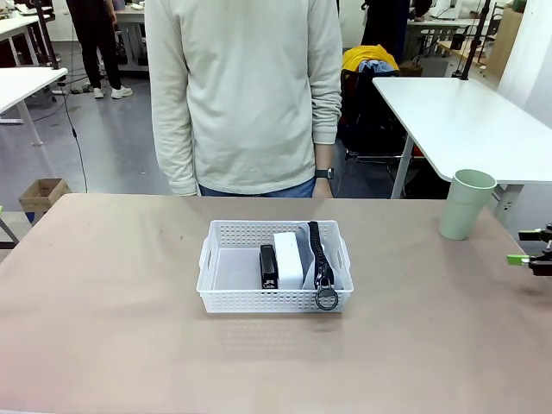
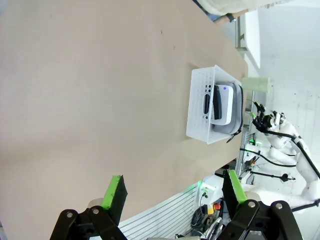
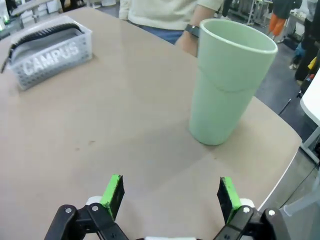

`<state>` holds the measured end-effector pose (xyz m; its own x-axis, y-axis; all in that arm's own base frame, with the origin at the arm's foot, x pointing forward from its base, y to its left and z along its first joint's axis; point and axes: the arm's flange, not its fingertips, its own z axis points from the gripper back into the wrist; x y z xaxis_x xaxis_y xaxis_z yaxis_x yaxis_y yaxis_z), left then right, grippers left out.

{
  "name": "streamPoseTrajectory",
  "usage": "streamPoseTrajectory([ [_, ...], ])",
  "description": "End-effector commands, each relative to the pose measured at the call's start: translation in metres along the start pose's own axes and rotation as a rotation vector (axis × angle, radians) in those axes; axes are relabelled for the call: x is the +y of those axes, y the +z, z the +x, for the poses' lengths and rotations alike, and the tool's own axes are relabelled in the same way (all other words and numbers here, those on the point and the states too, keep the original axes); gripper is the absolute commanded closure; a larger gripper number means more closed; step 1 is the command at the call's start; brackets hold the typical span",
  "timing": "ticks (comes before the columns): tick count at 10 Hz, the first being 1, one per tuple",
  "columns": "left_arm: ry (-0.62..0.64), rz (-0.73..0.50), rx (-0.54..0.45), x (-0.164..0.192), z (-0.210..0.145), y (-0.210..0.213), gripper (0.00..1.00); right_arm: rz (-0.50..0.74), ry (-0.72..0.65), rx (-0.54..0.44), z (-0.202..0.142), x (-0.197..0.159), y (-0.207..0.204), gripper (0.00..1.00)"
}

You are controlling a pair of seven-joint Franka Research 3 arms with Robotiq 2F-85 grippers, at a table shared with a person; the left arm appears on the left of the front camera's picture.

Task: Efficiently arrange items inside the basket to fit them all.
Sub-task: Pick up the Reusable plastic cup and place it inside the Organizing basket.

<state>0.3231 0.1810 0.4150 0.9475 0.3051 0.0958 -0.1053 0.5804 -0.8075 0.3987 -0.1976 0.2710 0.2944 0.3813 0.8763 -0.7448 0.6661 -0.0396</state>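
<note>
The white perforated basket (image 1: 259,300) sits mid-table. Inside it, side by side on edge, are a small black stapler (image 1: 268,266), a white box (image 1: 288,259) and the grey pouch (image 1: 312,269), whose black strap ring (image 1: 326,298) hangs over the front rim. A pale green cup (image 1: 466,203) stands upright at the far right of the table. My right gripper (image 3: 171,195) is open, a short way in front of the cup (image 3: 227,85), and peeks in at the front view's right edge (image 1: 524,247). My left gripper (image 2: 174,190) is open, high and far from the basket (image 2: 197,105).
A person in a pale sweater (image 1: 250,95) stands at the far edge behind the basket, both arms hanging down. The basket's left part (image 1: 235,269) is bare. Wide bare tabletop (image 1: 112,285) lies around the basket. Other white tables stand behind.
</note>
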Motion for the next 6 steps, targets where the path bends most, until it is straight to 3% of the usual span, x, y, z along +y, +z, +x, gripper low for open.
streamPoseTrajectory([
  [1, -0.018, -0.003, 0.008, 0.002, -0.003, 0.003, 0.00, -0.060, 0.065, 0.016, -0.013, -0.025, -0.025, 0.00],
  [6, -0.018, -0.003, 0.008, 0.002, -0.003, 0.003, 0.00, -0.019, 0.031, 0.004, -0.011, -0.031, -0.030, 0.00],
])
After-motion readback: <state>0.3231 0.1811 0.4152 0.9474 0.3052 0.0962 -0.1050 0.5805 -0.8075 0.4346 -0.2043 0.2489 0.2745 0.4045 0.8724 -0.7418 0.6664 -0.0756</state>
